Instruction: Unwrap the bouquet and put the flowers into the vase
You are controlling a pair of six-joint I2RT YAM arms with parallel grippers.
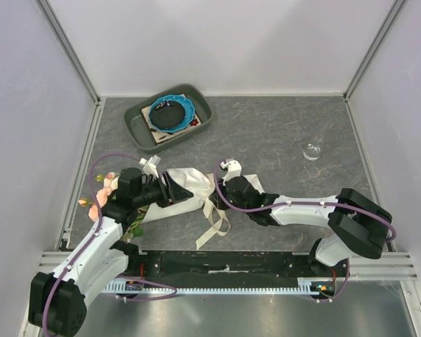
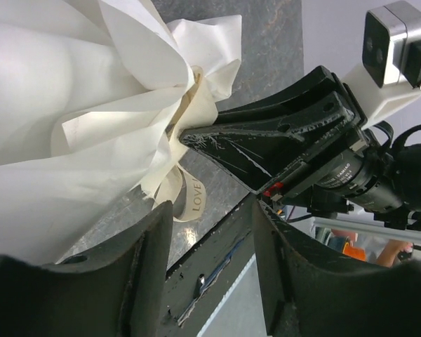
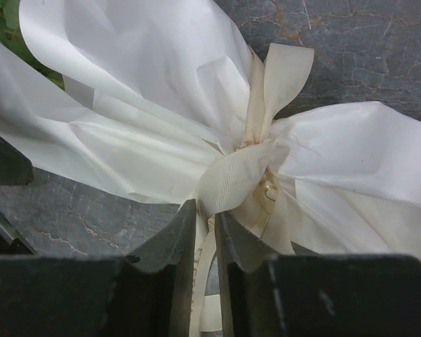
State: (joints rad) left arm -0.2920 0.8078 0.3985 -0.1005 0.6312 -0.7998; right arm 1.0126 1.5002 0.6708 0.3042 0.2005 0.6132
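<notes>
Bouquet (image 1: 186, 184): it lies on its side, nearer to you than the grey tray (image 1: 135, 123), still wrapped in cream paper.
Flowers (image 1: 107, 184): pink and cream heads show at the wide end of the paper, on the near-left side of the tray.
Ribbon (image 3: 233, 179): it is knotted around the narrow end, and its loose tails trail away from the tray.
Right gripper (image 3: 206, 214): your fingers are almost together, pinching a ribbon tail just under the knot.
Left gripper (image 2: 210, 210): your fingers are spread with nothing between them, just beside the paper.
Vase (image 1: 311, 151): it stands upright, well to the right of the tray.
</notes>
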